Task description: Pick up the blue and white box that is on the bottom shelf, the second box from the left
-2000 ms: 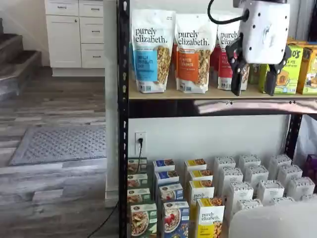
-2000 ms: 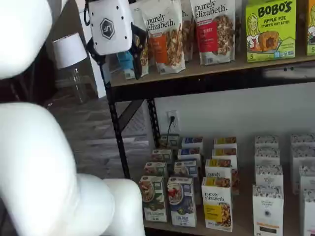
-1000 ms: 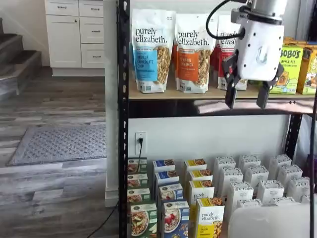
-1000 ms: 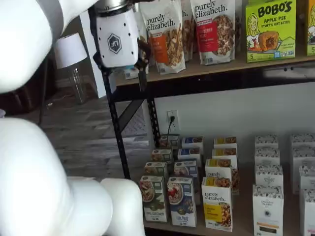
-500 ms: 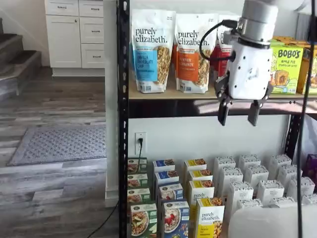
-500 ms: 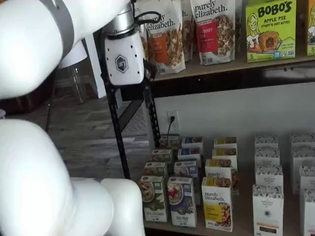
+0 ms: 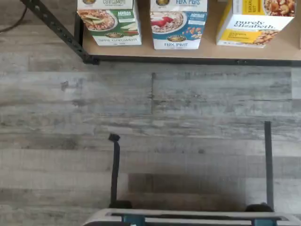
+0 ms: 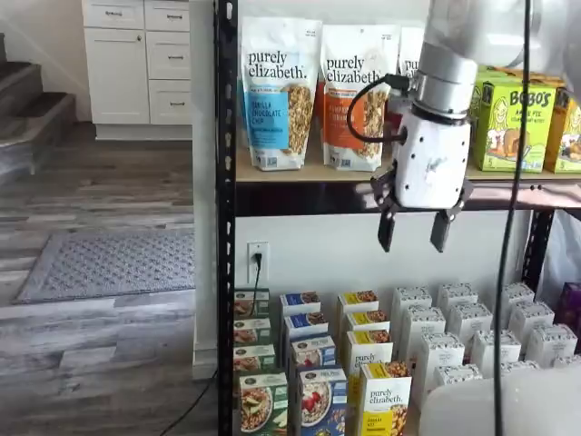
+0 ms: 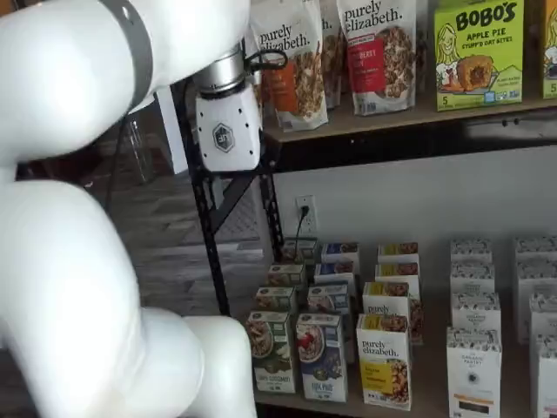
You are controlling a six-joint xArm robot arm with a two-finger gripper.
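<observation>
The blue and white box (image 8: 322, 401) stands upright at the front edge of the bottom shelf (image 9: 426, 387), its face showing a bowl with red berries; in both shelf views it heads a row of like boxes running back toward the wall. In the wrist view the same box (image 7: 178, 23) shows with its lower front at the shelf's front edge. Just beside it, toward the shelf's left front corner, stands a green-fronted box (image 8: 262, 403), and on its other side a yellow "purely elizabeth" box (image 8: 385, 400). Further along the front edge are rows of white boxes (image 9: 474, 370).

The tool (image 8: 414, 230) hangs well above the bottom shelf, in front of the edge of the wooden board (image 8: 300, 173) that carries the tall granola bags (image 8: 279, 93). Its two black fingers (image 8: 387, 229) point down with a wide, plain gap between them and nothing in it. It is well apart from the blue and white box. In a shelf view the tool's white body (image 9: 228, 131) shows beside the black steel post (image 9: 202, 218), its fingers hard to make out there.
</observation>
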